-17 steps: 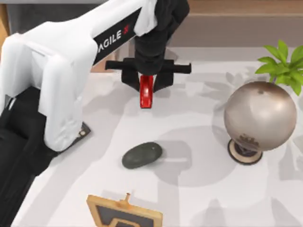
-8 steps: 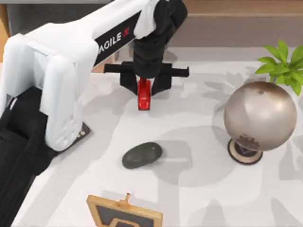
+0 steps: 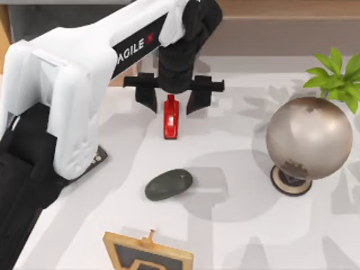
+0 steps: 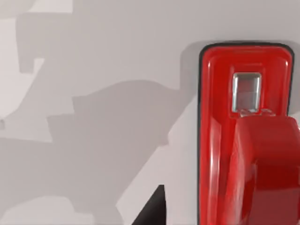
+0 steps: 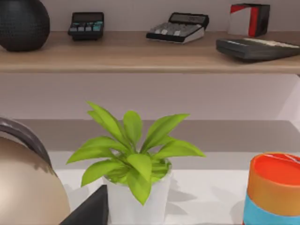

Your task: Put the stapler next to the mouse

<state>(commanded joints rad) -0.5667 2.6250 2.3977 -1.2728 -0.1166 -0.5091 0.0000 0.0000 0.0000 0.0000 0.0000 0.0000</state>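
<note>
Stapler placement, seen from the top view: my left arm (image 3: 73, 84), the largest body, reaches from the table's left side toward the far middle of the white table (image 3: 236, 225). At the right side stands a bronze globe (image 3: 308, 145) on a round base, with a green potted plant (image 3: 336, 76) just behind it. At the near edge a wooden picture frame (image 3: 147, 253) leans, and between it and the arm's end lies the mouse (image 3: 168, 184), dark and oval, flat on the table. My left gripper (image 3: 171, 98) hovers over the far end of the stapler (image 3: 171, 118), its claw spread wide, one finger on either side and neither touching the red bar. The stapler lies flat on the table, lengthwise toward the mouse yet well apart from it. From the left wrist view the stapler (image 4: 243, 136) appears close beneath the camera, its metal slot facing up. From the right wrist view I see the plant (image 5: 136, 159) in its white pot, a shelf (image 5: 150, 58) carrying calculators, and an orange-and-blue cylinder (image 5: 274, 190); the state of my right claw I cannot tell.
</note>
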